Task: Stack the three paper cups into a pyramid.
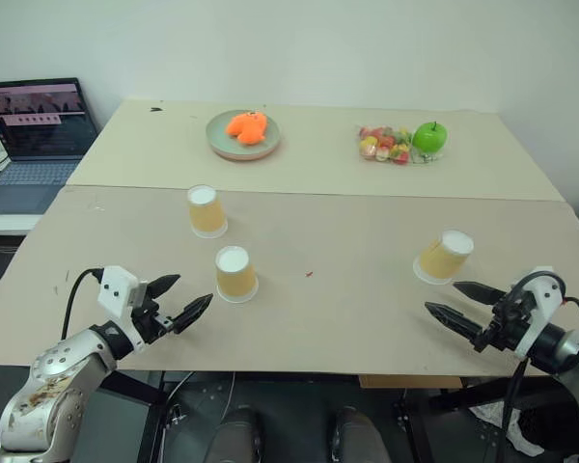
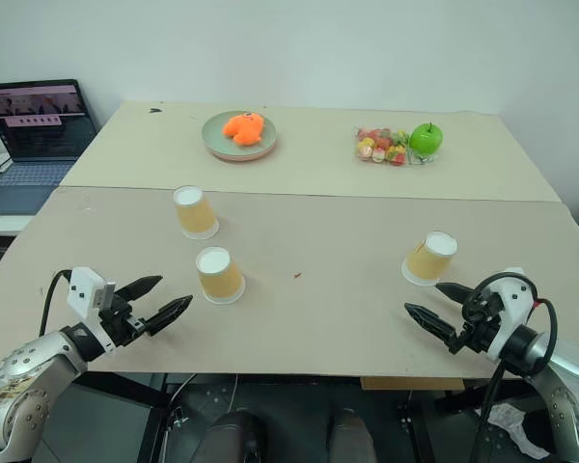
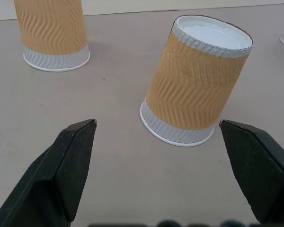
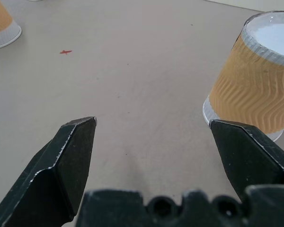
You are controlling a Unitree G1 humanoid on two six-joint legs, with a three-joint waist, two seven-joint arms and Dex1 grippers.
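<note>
Three cups on: table (image 1: 328, 289), a wide tan top running from the near edge out to the far wall, bare between the cups.
Far clutter: laptop (image 1: 34, 130) off the far left; plate (image 1: 243, 135) holding an orange thing at far centre; green apple (image 1: 428, 136) beside a pile of small sweets at far right. All well apart from the cups, no bother to the work.
Left arm: left gripper (image 1: 179, 301) hovers low over the near left edge, its black fingers spread wide and empty, aimed at the nearest cup.
Right arm: right gripper (image 1: 455, 302) at the near right edge, likewise gaping wide with nothing in it.
Far-left cup: far-left cup (image 1: 206, 211), upside down on its mouth, white base up.
Near-left cup: near-left cup (image 1: 236, 274), also upside down, just nearer and a touch right of the first, apart from it; the left wrist view frames it between the open fingers.
Right cup: right cup (image 1: 444, 257), inverted too, well apart from the pair and just beyond the right gripper.
Pyramid: not started, I'd say; none touch.
Handling: rippled paper, likely very light and easy to crush or tip.
Where to grip: across the mid wall, gently; the ribbing should help against slipping.
</note>
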